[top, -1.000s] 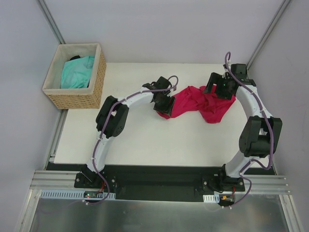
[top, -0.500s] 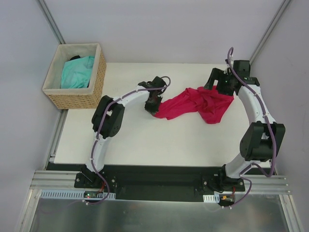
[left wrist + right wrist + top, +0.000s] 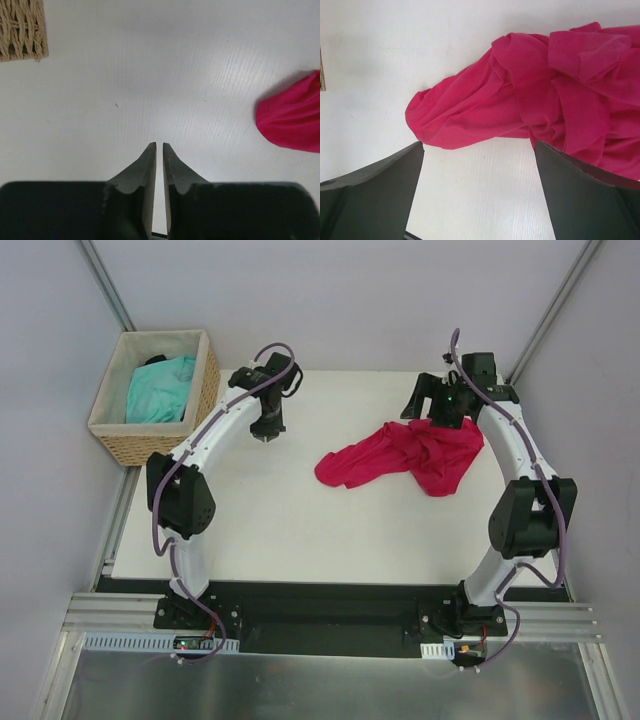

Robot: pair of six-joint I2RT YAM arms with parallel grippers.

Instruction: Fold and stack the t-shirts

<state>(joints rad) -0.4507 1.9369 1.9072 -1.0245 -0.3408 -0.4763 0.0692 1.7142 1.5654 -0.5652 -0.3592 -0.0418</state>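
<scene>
Worktop (image 3: 300,530): white; we see the crimson t-shirt (image 3: 420,455) crumpled far right.
Room: pale grey walls (image 3: 350,300).
Left jaws: together.
Right jaws: apart.

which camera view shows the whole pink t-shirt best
Top external: the crimson-pink t-shirt lies crumpled on the table with nearly its whole outline in frame. The right wrist view gives closer folds but cuts off its right side. The left wrist view catches only one end at the frame's right edge.
</scene>
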